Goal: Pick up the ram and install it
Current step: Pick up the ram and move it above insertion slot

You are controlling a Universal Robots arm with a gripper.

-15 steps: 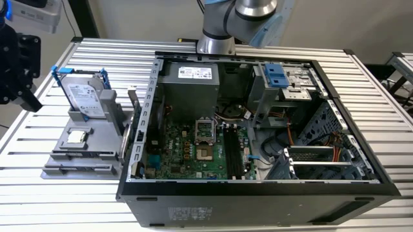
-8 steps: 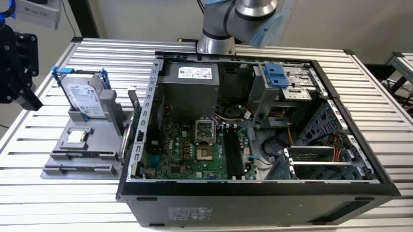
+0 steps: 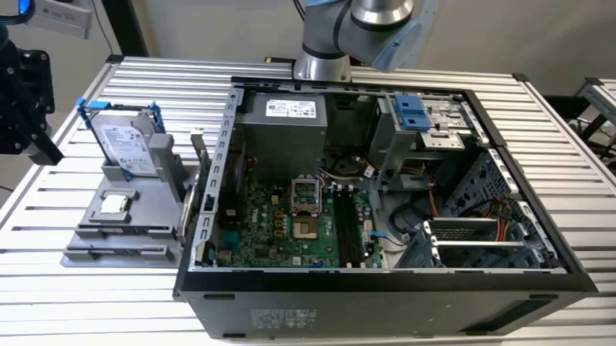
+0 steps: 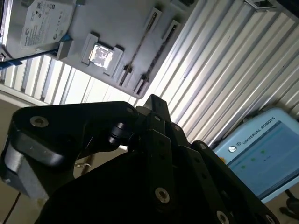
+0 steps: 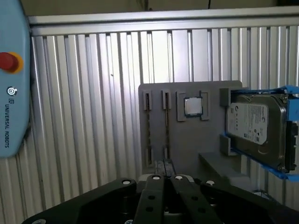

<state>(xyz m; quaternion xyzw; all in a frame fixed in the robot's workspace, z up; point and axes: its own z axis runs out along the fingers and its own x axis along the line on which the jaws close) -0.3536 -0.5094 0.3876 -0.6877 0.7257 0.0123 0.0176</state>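
While near the grey holder point(image 5: 187, 140) and its white-labelled hard drive point(image 5: 254, 128); end effector point(image 5: 163, 169), grip state unclear.

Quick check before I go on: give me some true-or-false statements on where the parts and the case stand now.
1. The computer case is closed. False: its side is open, the motherboard showing.
2. The hard drive sits in the grey holder. True.
3. The CPU chip sits in the motherboard socket. False: it lies in the holder.
4. The holder is at the exterior view's left of the case. True.
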